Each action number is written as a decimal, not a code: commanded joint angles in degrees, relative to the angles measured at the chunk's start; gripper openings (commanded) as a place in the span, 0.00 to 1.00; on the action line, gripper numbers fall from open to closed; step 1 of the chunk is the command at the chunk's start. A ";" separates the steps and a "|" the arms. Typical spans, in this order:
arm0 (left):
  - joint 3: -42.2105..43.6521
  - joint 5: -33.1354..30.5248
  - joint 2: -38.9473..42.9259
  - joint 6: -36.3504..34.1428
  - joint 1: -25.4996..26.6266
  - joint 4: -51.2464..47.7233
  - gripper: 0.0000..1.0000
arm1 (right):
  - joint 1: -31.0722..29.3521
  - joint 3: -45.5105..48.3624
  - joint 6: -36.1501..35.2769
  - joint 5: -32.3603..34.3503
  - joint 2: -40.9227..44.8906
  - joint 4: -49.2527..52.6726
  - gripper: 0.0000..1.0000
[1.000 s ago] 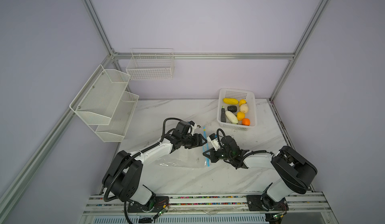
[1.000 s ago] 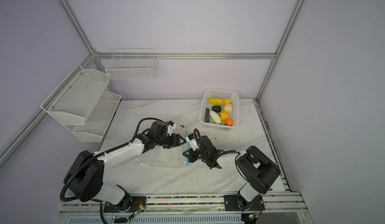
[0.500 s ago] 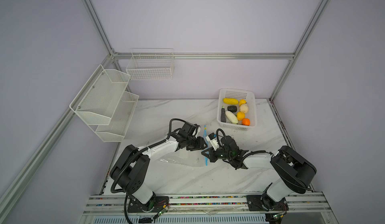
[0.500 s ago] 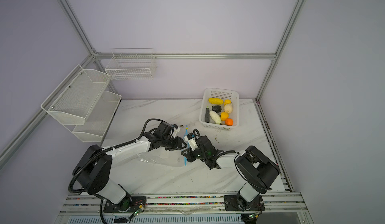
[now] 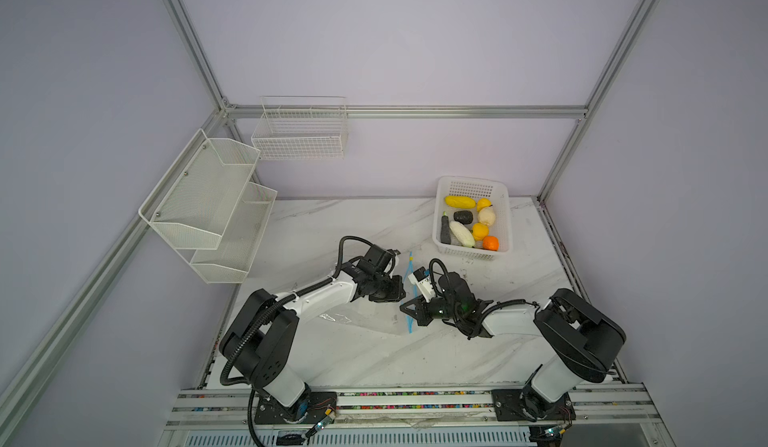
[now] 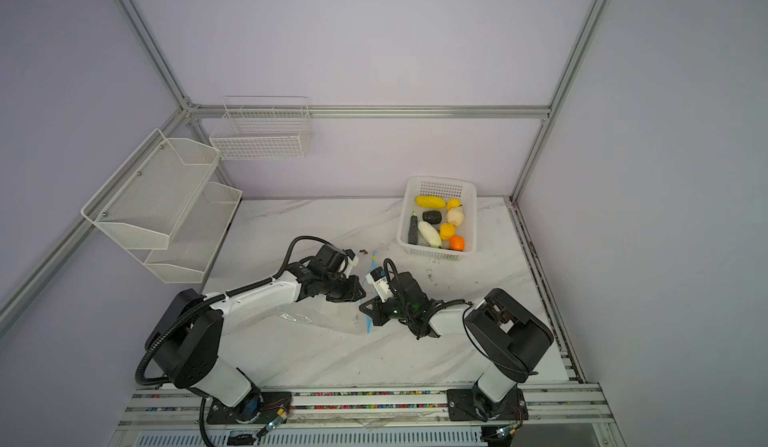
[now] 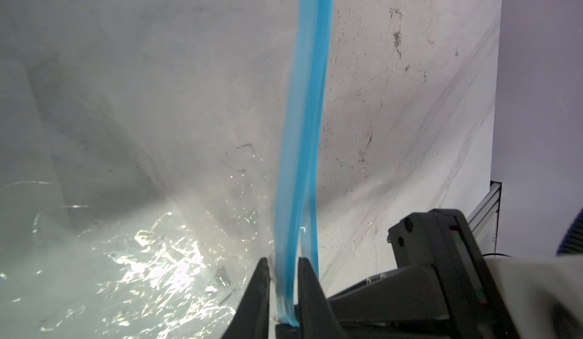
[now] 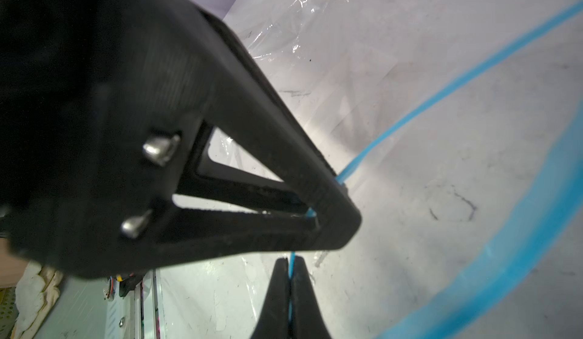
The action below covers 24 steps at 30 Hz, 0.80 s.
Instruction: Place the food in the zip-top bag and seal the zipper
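Left gripper [image 7: 283, 261]: jaws drawn narrow, pinching one strip of the zipper [image 7: 303, 126]; a second blue strip passes outside its fingers. The zip-top bag [image 5: 361, 320] lies on the marble table [image 5: 374, 361] between both arms, with its mouth on the right side. Right gripper [image 8: 289, 266]: jaws closed on the zipper, just beside the left gripper. The food [image 5: 480, 231] sits in the white basket [image 5: 469, 253] at rear right, well apart from the bag.
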State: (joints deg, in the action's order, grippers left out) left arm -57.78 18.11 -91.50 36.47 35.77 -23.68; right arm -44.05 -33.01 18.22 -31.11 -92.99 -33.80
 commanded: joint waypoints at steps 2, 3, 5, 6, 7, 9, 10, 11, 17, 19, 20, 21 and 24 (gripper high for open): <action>-6.03 -2.00 0.84 -1.38 0.32 -1.08 0.15 | -0.51 0.22 0.66 -1.05 -0.28 -2.12 0.00; -6.11 -2.40 0.97 -1.32 0.35 -1.26 0.14 | -0.50 0.28 0.79 -1.18 -0.29 -2.22 0.00; -5.97 -3.10 1.17 -1.23 0.35 -1.56 0.11 | -0.51 0.32 1.03 -1.31 -0.22 -2.23 0.00; -6.00 -3.33 1.39 -1.24 0.35 -1.72 0.11 | -0.58 0.32 1.18 -1.36 -0.17 -2.23 0.00; -5.94 -3.58 1.49 -1.24 0.31 -1.87 0.10 | -0.60 0.40 1.26 -1.41 -0.09 -2.23 0.00; -5.79 -3.89 1.70 -1.06 0.35 -1.98 0.07 | -0.59 0.25 1.54 -1.54 -0.09 -1.89 0.00; -5.78 -4.11 1.80 -1.09 0.35 -2.22 0.06 | -0.60 0.09 1.61 -1.54 -0.09 -1.41 0.00; -5.77 -4.33 1.79 -0.96 0.35 -2.37 0.05 | -0.60 -0.15 1.73 -1.59 0.02 -0.83 0.04; -5.42 -6.00 2.22 0.55 0.33 -3.15 0.00 | -0.51 -0.91 4.85 2.04 4.28 4.79 0.21; -5.49 -6.42 2.46 1.08 0.35 -3.34 0.00 | -0.46 -1.41 5.74 3.96 6.42 7.62 0.25; -5.46 -6.60 2.48 1.28 0.31 -3.49 0.00 | -0.49 -1.81 6.12 4.89 7.45 9.33 0.26; -5.59 -6.75 2.47 1.49 0.35 -3.73 0.00 | -0.44 -2.17 6.21 5.70 8.56 10.80 0.27; -5.86 -7.09 2.55 2.07 0.35 -4.25 0.00 | -0.35 -3.17 7.66 8.86 11.76 14.09 0.29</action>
State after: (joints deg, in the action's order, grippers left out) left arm -58.43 12.16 -91.35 37.41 36.14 -27.24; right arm -44.36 -34.11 23.49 -26.46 -84.40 -24.58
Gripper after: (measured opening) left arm 0.048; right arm 0.287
